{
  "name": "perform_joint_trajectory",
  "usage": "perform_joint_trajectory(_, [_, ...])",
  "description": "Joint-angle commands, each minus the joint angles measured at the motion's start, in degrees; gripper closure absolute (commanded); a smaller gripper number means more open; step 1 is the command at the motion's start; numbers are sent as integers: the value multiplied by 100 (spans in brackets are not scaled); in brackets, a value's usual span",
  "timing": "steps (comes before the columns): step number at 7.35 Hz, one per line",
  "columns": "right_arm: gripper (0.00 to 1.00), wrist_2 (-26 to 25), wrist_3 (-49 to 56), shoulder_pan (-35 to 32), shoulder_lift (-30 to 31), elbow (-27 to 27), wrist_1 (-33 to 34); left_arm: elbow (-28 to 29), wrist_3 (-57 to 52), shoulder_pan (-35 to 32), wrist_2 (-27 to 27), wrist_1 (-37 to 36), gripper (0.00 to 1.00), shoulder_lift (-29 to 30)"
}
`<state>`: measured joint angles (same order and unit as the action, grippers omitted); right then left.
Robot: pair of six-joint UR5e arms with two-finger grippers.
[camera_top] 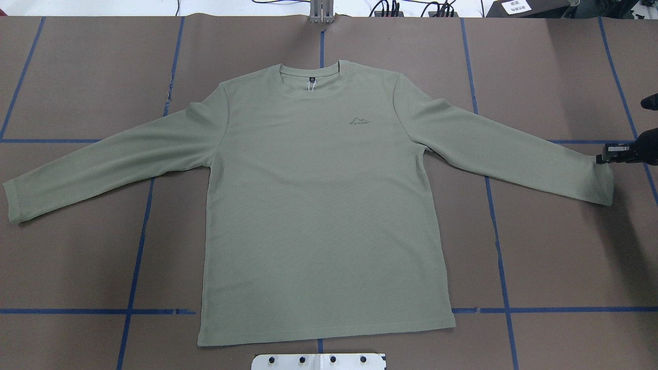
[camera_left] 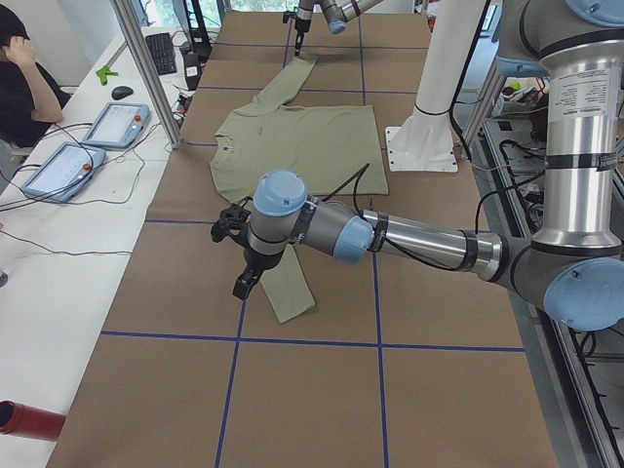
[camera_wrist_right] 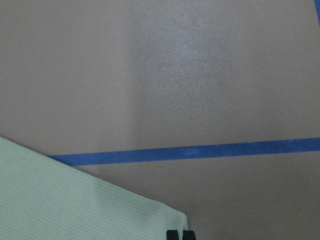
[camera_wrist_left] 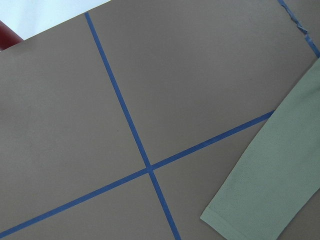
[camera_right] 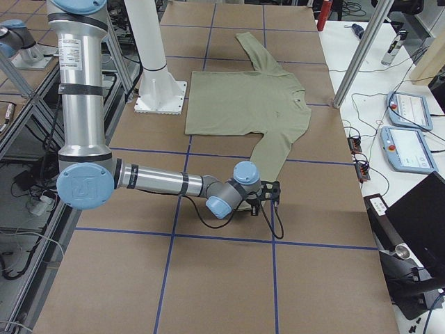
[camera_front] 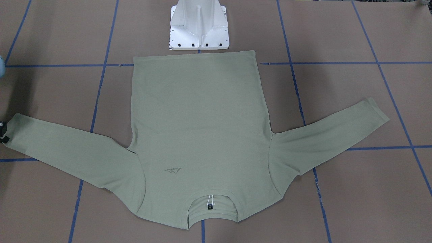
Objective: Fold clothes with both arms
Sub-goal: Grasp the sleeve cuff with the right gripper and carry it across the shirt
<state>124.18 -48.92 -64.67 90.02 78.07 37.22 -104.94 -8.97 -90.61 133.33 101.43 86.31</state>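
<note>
The pale sage-green shirt (camera_top: 318, 205) lies flat and face up on the brown table, both sleeves spread out, with the neck on the far side from the base. My right gripper (camera_top: 605, 156) is at the cuff of one sleeve (camera_top: 599, 180). In the right wrist view its tips (camera_wrist_right: 180, 235) stand close together at the cuff's corner (camera_wrist_right: 150, 220). It also shows at the edge of the front view (camera_front: 3, 135). My left gripper (camera_left: 242, 281) hangs above the table beside the other sleeve's cuff (camera_left: 292, 304), and I cannot tell whether it is open or shut. The left wrist view shows that cuff (camera_wrist_left: 240, 210) and no fingers.
The white pedestal base (camera_front: 199, 30) stands just behind the shirt's hem. Blue tape lines (camera_top: 139, 231) grid the brown table cover. A side table with control tablets (camera_left: 115, 125) and a seated person (camera_left: 24, 68) runs along the far side. A metal post (camera_left: 146, 68) stands at the table's edge.
</note>
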Motion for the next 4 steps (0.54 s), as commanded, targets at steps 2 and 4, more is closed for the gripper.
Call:
perform_joint_trajectory(2, [100, -87, -12, -2, -55, 1317, 1831, 0, 9, 0, 0, 0, 0, 0])
perform_joint_trajectory(4, [100, -751, -21, 207, -814, 2664, 4621, 9, 9, 0, 0, 0, 0, 0])
